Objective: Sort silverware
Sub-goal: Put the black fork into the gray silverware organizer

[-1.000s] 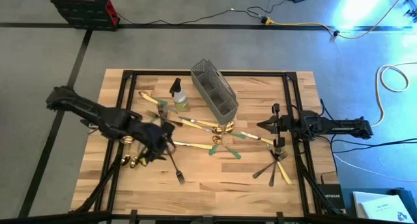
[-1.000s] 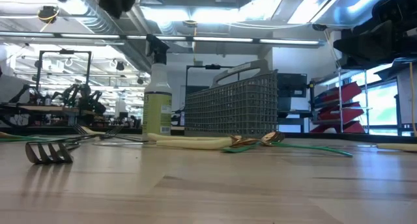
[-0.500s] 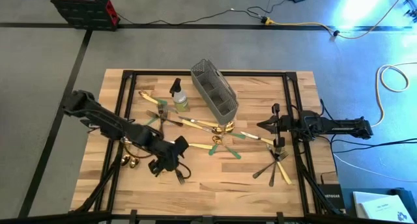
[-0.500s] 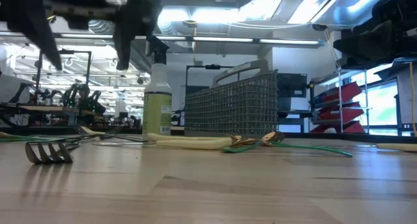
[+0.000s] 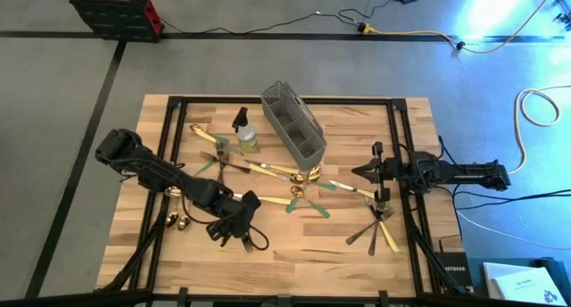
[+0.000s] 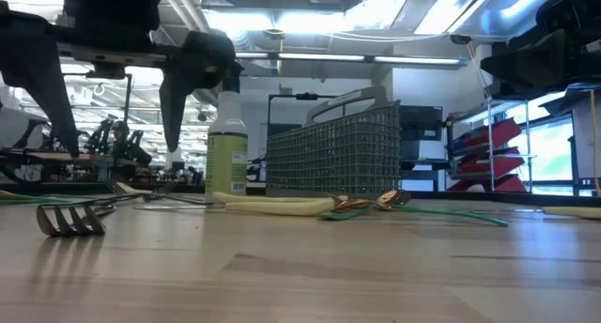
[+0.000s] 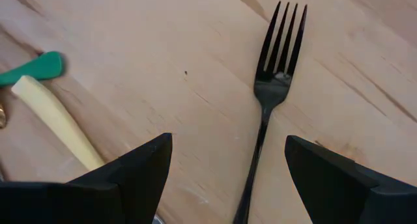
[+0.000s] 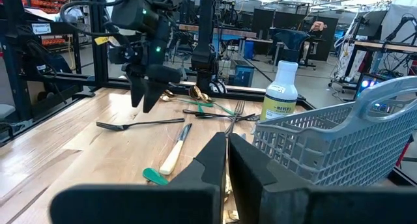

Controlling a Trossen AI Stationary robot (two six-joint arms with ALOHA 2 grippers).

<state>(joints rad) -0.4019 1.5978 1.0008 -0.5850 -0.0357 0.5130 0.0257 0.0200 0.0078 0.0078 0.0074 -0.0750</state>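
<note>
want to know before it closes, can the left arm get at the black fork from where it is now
Probably yes. The left tool is open above the black fork, one finger either side of its handle, with bare table around it; the cream handle lies off to one side.

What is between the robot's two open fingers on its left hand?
The black fork's handle runs between the left gripper's open fingers, over bare wood, in the left wrist view.

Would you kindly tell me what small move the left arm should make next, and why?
Probably lower straight down and close: the left tool hangs open above the slim black metal fork, whose handle runs between its fingers on the wooden table.
</note>
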